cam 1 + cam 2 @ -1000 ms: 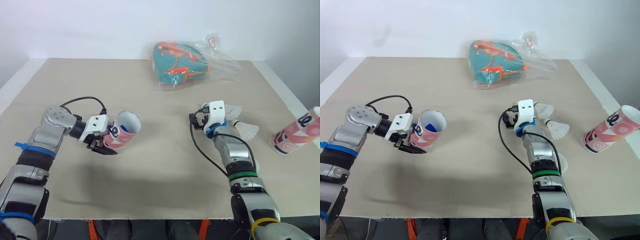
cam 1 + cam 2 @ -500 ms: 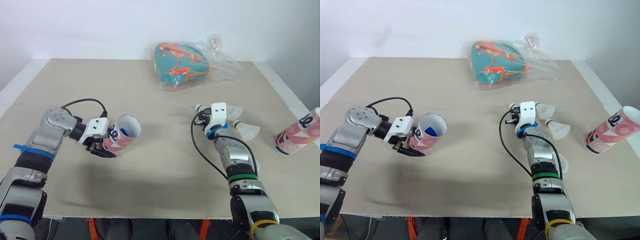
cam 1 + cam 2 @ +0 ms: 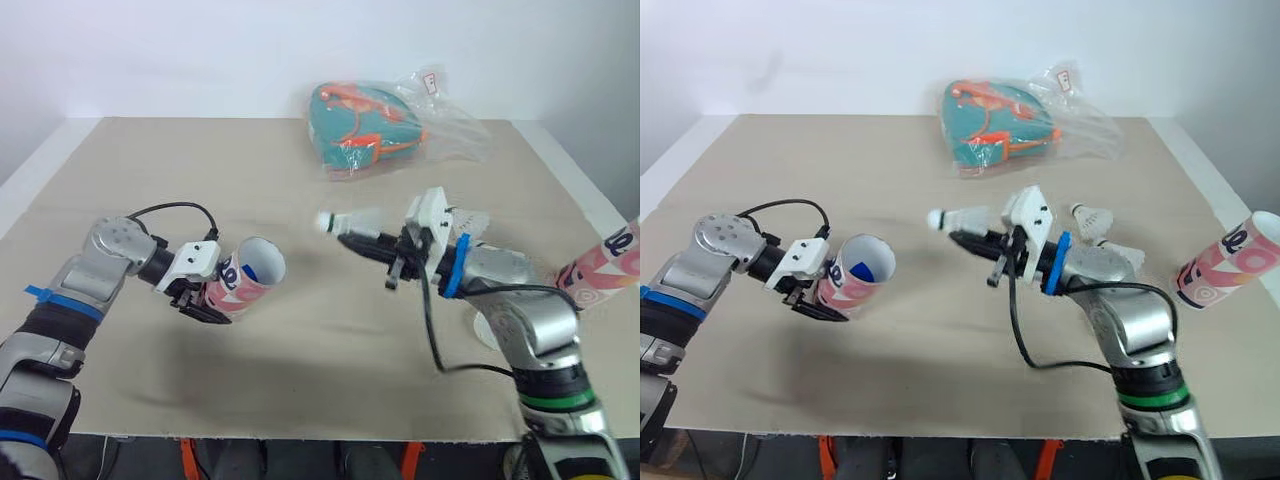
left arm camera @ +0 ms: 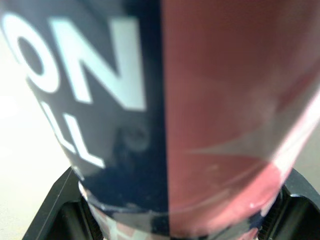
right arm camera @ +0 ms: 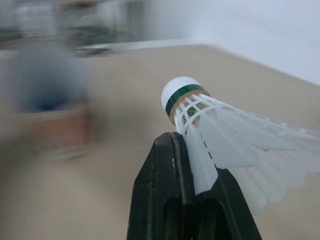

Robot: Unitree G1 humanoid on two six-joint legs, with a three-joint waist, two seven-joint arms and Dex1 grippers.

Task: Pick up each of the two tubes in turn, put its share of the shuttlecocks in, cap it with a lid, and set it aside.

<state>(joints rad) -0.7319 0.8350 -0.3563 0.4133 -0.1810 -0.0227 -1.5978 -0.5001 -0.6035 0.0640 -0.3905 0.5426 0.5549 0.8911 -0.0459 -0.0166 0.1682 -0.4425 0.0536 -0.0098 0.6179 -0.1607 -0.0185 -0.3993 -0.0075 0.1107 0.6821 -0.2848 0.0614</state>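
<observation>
On the left side of the beige table (image 3: 320, 380), the left gripper (image 3: 205, 298) was clamped around the lower body of a tube (image 3: 245, 280), a cardboard cylinder printed in pink and white with a navy panel bearing white letters. It was tilted with its open white-rimmed mouth turned toward the table's middle, and a patch of blue showed inside. Near the centre, raised above the surface, the right gripper (image 3: 365, 243) pinched a shuttlecock (image 3: 350, 219) by its white feather skirt between fingers pressed close together. The rounded white cork with its green band pointed toward the held tube, with a clear gap between them. Two tubes could be counted: the one in the left gripper and a second tube (image 3: 1225, 262) of the same pattern, standing upright at the right edge of the table, uncapped. Three shuttlecocks were visible: the one held, a loose one (image 3: 1095, 217) behind the right arm, and another (image 3: 1123, 256) just beside it, partly hidden. At the far side lay a teal-and-orange item in a clear plastic bag (image 3: 370, 125).
</observation>
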